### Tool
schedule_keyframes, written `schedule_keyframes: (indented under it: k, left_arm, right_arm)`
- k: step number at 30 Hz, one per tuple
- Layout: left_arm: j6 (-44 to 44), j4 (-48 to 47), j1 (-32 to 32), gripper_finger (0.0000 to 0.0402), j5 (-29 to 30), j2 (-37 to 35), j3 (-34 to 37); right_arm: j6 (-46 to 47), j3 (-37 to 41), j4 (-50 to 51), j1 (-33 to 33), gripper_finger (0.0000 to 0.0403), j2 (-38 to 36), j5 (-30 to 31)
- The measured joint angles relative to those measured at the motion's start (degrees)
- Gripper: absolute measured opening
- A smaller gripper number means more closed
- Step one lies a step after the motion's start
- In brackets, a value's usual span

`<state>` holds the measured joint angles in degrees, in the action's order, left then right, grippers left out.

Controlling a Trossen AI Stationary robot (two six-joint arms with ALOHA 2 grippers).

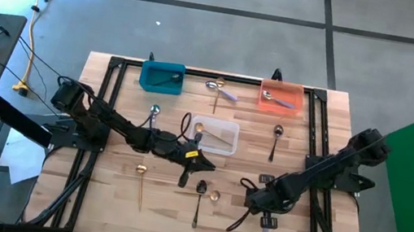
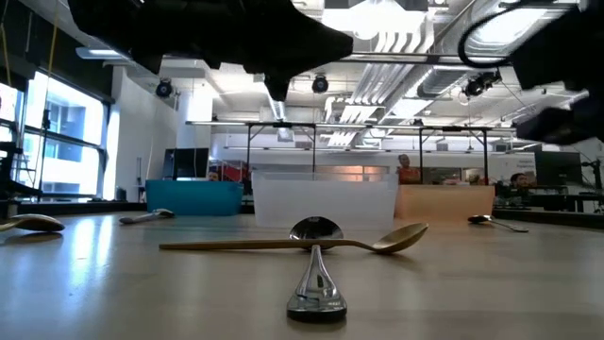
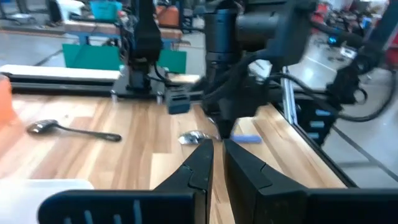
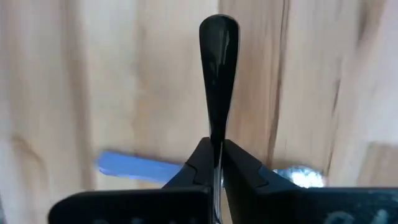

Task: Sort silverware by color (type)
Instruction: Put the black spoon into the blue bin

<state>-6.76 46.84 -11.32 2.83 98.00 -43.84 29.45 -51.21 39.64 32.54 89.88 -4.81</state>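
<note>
Overhead, right pincer (image 4: 216,163) clamps black spoon (image 4: 218,68); left pincer (image 1: 202,160) closed.

Both arms are basically all black, chunky jointed segments with rounded motor housings at the joints. Loose black cables loop off them, you can see one curling by the right claw (image 1: 267,201) and another near the left claw (image 1: 202,161). Up close the fingers (image 3: 200,167) are matte black plastic, wedge-shaped, tapering to narrow tips off a wide flat black base. The right fingers (image 4: 239,163) look the same. The only marking I can make out is a small yellow label by the left claw.
</note>
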Motion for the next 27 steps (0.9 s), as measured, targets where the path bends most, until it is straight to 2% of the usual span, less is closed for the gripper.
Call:
schedule_keyframes:
  k: [8,15,19,23,27]
  left_arm:
    - [2.41,-6.16,1.91,0.0025,2.02,-4.43,0.01]
    - [6.81,-12.18,4.54,0.0025,2.47,-11.01,1.04]
    - [5.78,-4.92,7.63,0.0025,2.11,-15.22,8.47]
    - [2.55,6.68,11.54,0.0025,-1.11,-17.93,16.56]
    - [1.19,11.47,14.54,0.0025,-3.60,-18.59,19.82]
  right_arm:
    - [-3.89,-4.68,2.79,-3.84,0.0004,-5.08,6.67]
    - [-12.45,-4.07,-4.38,-11.06,0.0003,-11.64,12.03]
    - [-19.08,-0.71,-13.99,-16.81,0.0003,-14.29,13.50]
    - [-26.61,3.43,-27.77,-23.79,0.0003,-15.07,12.60]
    - [-32.74,7.40,-46.03,-31.28,0.0003,-14.86,8.17]
